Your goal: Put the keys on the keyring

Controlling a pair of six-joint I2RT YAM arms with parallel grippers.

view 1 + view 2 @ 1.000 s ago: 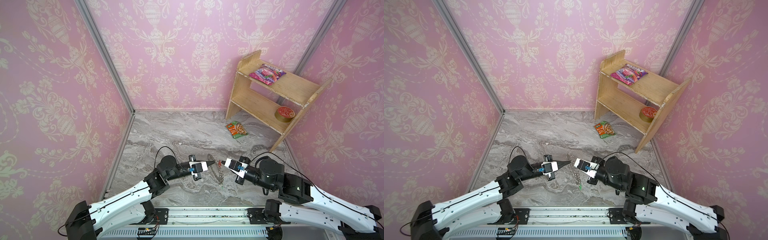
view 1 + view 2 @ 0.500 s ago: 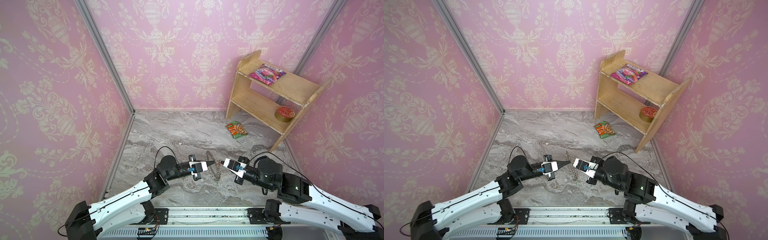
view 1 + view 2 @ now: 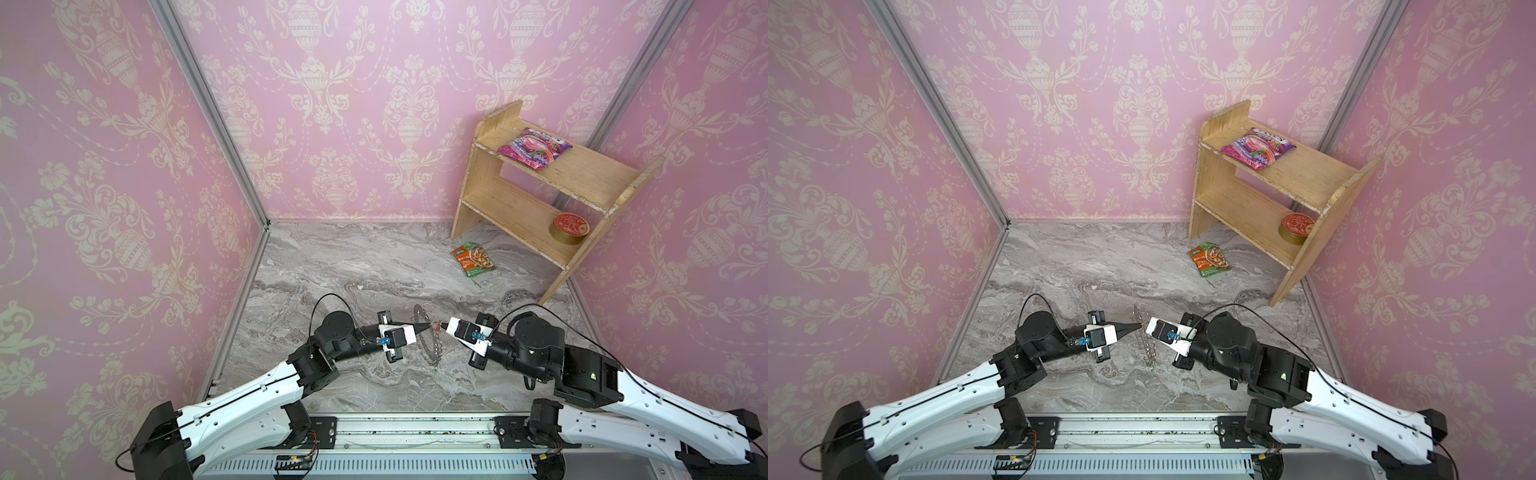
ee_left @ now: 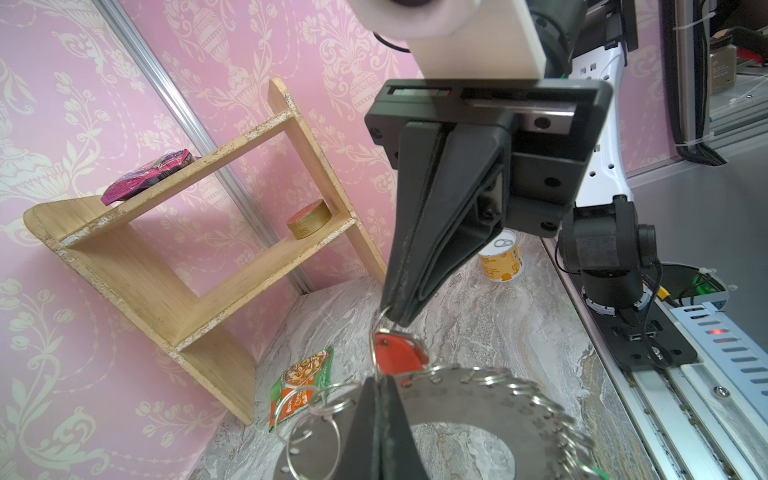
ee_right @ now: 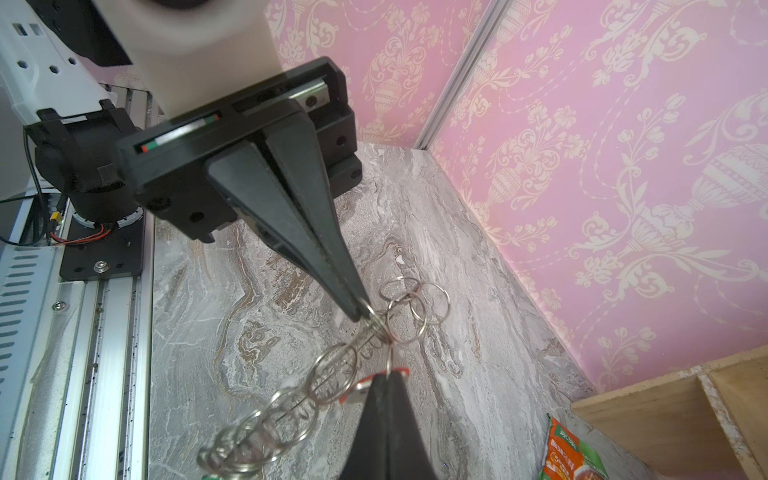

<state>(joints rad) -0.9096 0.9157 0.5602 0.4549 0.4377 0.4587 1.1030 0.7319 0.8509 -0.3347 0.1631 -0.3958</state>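
Both top views look down from high opposite the two-tier pale wooden shelf (image 3: 507, 212); low wrist views share it, nearer.

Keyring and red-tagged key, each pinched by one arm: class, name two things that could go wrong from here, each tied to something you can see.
1. The left jaws pinch the keyring only near its rim, with their tips; the upright disc could swivel or slip free.
2. The right jaws grip the red-tagged key at their very tips, amid crowded wire loops; it might slip or snag the wrong loop.
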